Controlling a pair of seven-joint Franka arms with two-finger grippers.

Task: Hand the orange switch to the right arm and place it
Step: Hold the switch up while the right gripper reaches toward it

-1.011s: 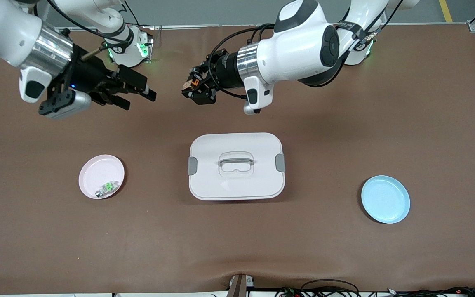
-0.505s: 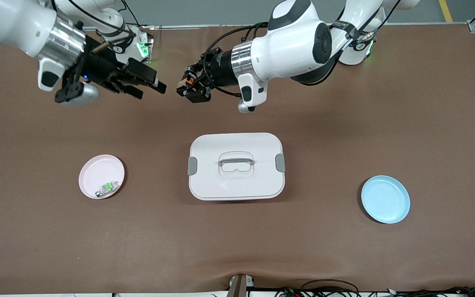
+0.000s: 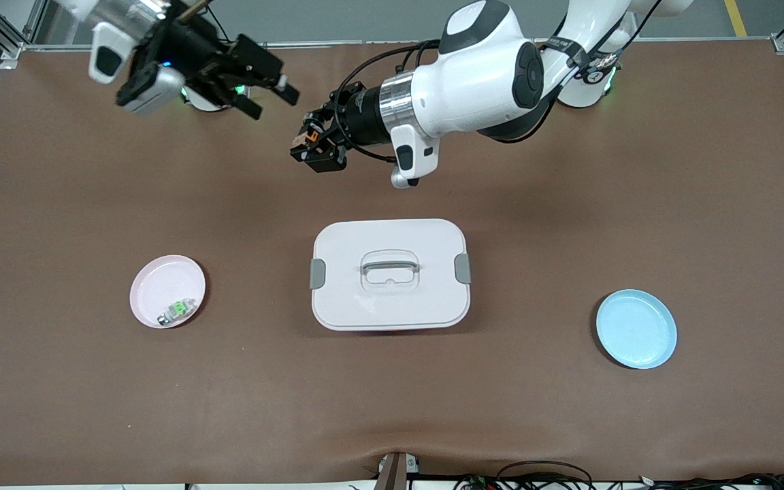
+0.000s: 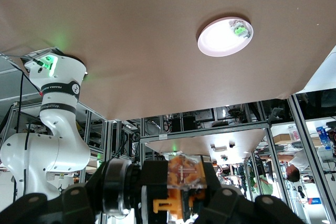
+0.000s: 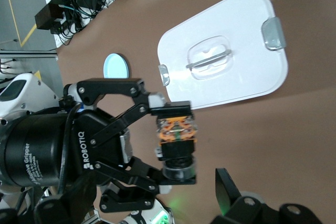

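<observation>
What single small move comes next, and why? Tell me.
Probably bring the open right claw toward the orange switch and close on it. The left claw holds the switch over the table, and the right claw is apart from it.

A white lidded box (image 3: 390, 273) sits mid-counter (image 3: 569, 204). I see a pink plate (image 3: 160, 289) holding a small green-and-silver piece (image 3: 176, 310). A blue plate (image 3: 635, 329) lies bare.

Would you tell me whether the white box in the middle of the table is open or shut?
Shut: the white box has its lid flat on top.
</observation>
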